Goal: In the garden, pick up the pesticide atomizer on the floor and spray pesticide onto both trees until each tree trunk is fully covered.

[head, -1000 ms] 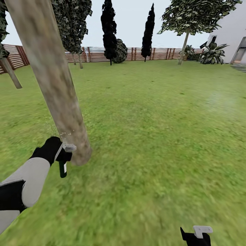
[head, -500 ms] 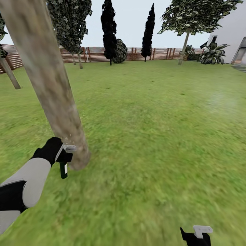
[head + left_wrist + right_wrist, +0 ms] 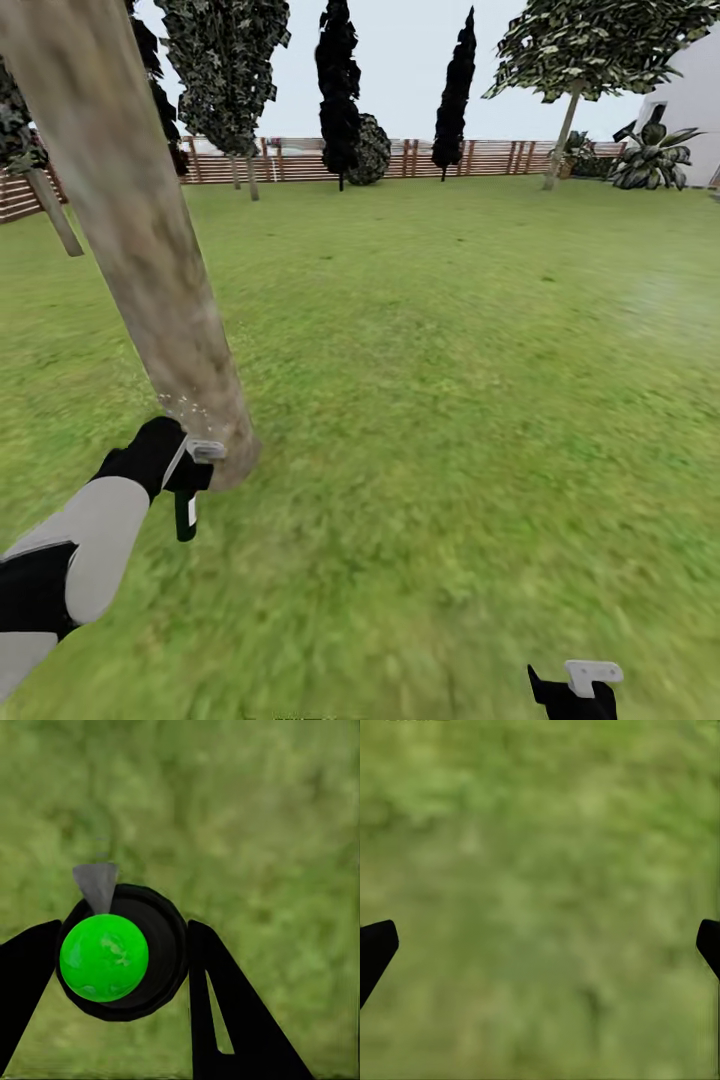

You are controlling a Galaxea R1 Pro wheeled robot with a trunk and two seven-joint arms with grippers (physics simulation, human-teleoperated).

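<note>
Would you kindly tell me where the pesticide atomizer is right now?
In the head view, the pesticide atomizer is at lower left, held in the left claw beside the base of the near tree trunk.

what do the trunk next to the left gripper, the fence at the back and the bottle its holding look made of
Tree trunk: looks like smooth, matte bark, grey-brown with pale and dark blotches, no visible grooves.
Fence: likely wood, brown horizontal slats between posts.
Pesticide atomizer, between the fingers of the left gripper: probably plastic, with a dark body and a glossy bright-green rounded end; the render leaves the material open.
</note>
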